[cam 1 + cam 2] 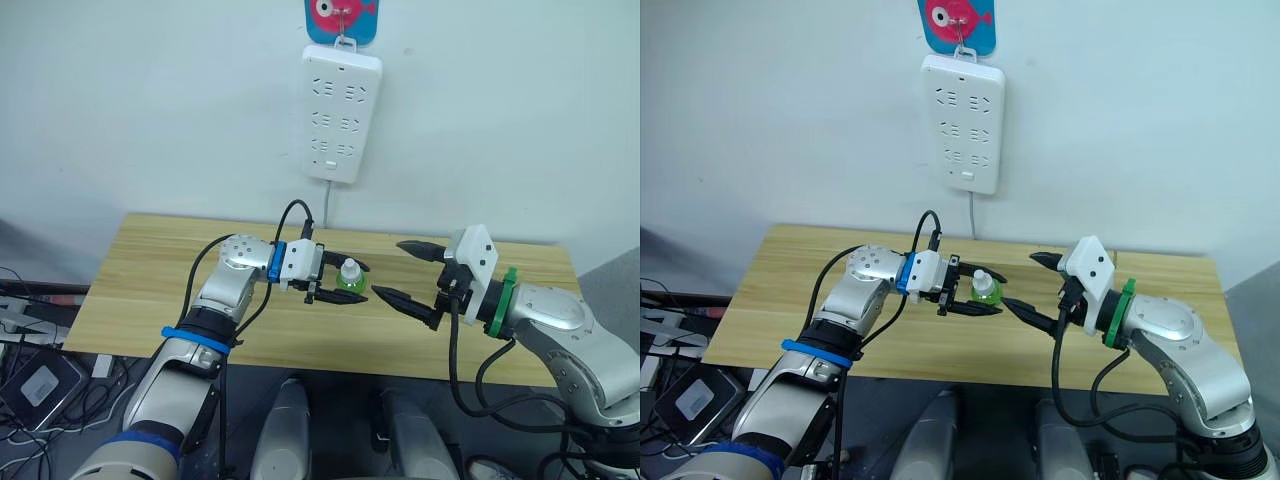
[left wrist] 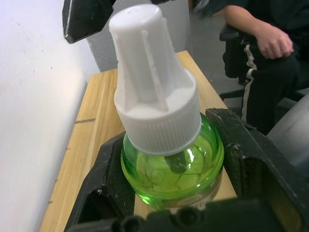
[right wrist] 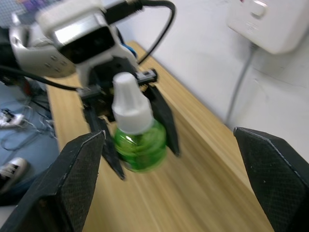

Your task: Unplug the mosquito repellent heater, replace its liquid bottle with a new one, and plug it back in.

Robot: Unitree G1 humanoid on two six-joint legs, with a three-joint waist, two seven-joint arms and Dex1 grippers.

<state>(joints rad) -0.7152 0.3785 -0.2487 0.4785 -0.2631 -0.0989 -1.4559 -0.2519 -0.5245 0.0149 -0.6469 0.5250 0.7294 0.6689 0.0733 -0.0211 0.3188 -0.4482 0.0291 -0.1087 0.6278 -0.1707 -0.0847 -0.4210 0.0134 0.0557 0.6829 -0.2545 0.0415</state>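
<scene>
- the left gripper (image 1: 338,283) is closed on a small green bottle (image 1: 350,279) with a white cap (image 2: 150,96). it holds the round glass belly, cap up, over the desk (image 1: 150,290).
- the right gripper (image 1: 408,272) is open wide, with nothing in it. it sits just beside the bottle, and its fingers point at it.
- in the right wrist view the bottle (image 3: 136,135) is right between the two open fingers (image 3: 72,179), a little way off.
- the power strip (image 1: 334,110) hangs on the wall above the desk. no heater is plugged into it, and the heater can't be spotted anywhere in these pictures.
- a person (image 2: 270,43) sits past the far end of the desk.
- the step now looks like taking the cap off, or passing the bottle across. it can't be told which.
- to do it well, the left gripper should hold the belly tight and not tip it, so no green liquid spills.
- the right gripper should slide in straight until the cap is between its fingers, then close only on the white cap, not the glass.
- it should twist slowly. the cap has ribs, so the fingers should grip well.
- a hard squeeze on the glass could crack it or pop it loose, so the grip should be gentle.
</scene>
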